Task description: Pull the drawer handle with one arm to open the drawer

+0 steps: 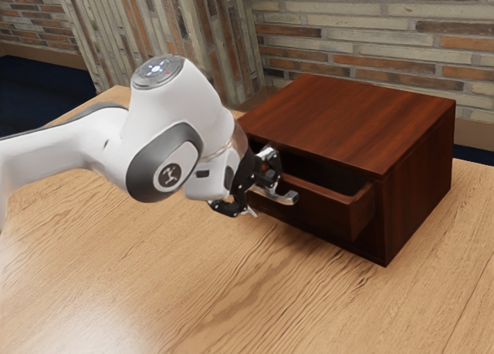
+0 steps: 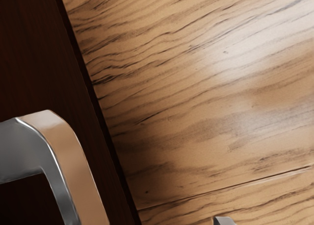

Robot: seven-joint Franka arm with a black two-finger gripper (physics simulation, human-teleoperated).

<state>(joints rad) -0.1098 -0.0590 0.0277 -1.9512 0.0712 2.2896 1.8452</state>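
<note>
A dark wooden cabinet (image 1: 363, 115) stands on the table toward the exterior view's right. Its single drawer (image 1: 328, 206) is pulled out a short way, leaving a dark gap under the cabinet top. A silver bar handle (image 1: 285, 194) sticks out of the drawer front. My black gripper (image 1: 261, 186) is at the handle's end nearest the arm, with its fingers open. In the wrist view the handle (image 2: 56, 161) curves close under my hand, against the dark drawer front (image 2: 39, 63).
The cabinet sits on a light wooden table (image 1: 231, 292) that stretches wide in front of the drawer. The same table surface (image 2: 206, 87) lies below my hand. A brick wall (image 1: 370, 30) rises behind the table.
</note>
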